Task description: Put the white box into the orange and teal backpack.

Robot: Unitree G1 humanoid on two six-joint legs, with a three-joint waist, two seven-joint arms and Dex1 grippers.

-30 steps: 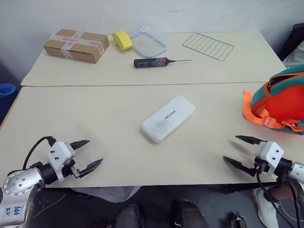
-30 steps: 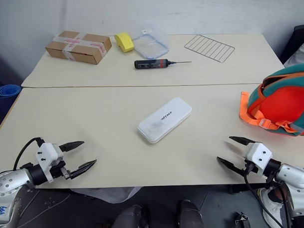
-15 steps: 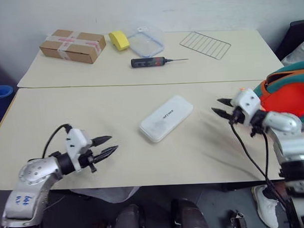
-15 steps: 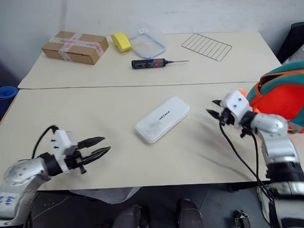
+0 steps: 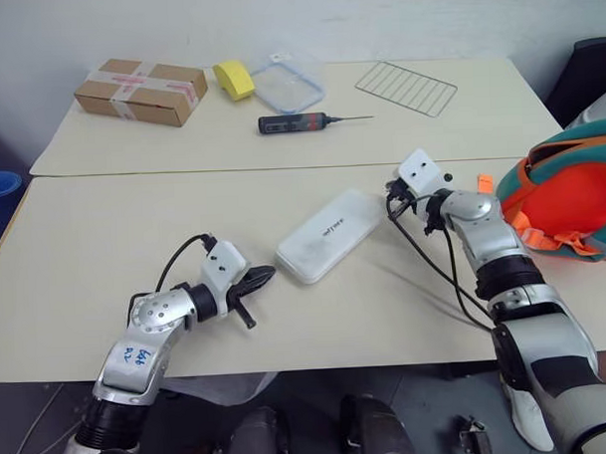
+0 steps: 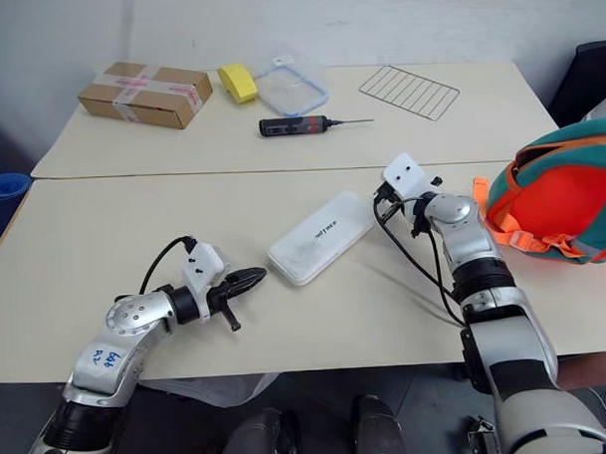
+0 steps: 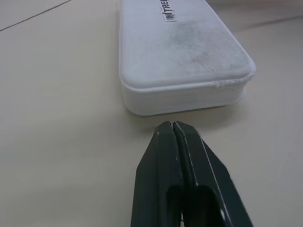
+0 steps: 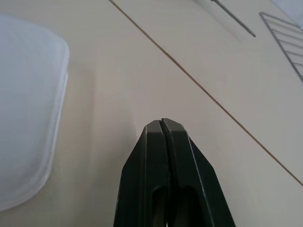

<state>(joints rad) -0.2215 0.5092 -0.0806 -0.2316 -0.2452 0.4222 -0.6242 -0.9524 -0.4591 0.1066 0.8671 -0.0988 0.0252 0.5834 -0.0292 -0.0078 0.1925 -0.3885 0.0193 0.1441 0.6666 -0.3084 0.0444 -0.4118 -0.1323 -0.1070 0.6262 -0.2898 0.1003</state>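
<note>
White box is seen lying flat and slantwise on the near table, a long plastic case with rounded corners and a scuffed lid; small dark lettering is printed there, not fully legible. Left gripper and right gripper are pressed together, empty, at its opposite ends. Orange and teal backpack sits at the right edge.
</note>
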